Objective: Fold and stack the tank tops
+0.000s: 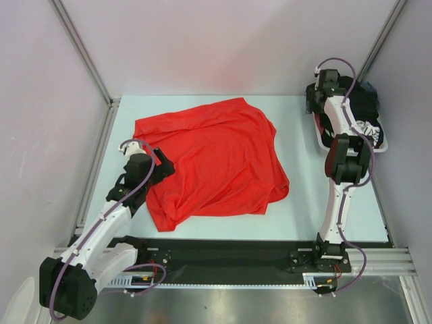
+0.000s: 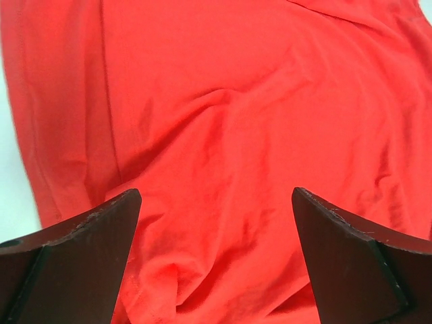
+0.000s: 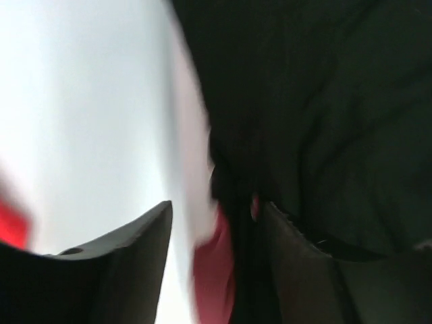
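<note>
The red tank top (image 1: 216, 162) lies spread and wrinkled over the middle of the table. My left gripper (image 1: 162, 165) hovers at its left edge. In the left wrist view it (image 2: 216, 192) is open, with rumpled red fabric (image 2: 236, 101) below and nothing between the fingers. The black tank top (image 1: 361, 101) is bunched in the white basket (image 1: 381, 145) at the far right. My right gripper (image 1: 316, 101) is at the basket's left end. The right wrist view is blurred: the gripper (image 3: 216, 206) has its jaws apart, black fabric (image 3: 324, 101) lies beside the right finger, and a reddish patch (image 3: 212, 270) shows between the jaws.
Metal frame posts stand at the back left (image 1: 81, 47) and back right (image 1: 381, 34). A black strip (image 1: 229, 253) runs along the near edge between the arm bases. Pale table surface (image 1: 304, 196) shows between the red garment and the right arm.
</note>
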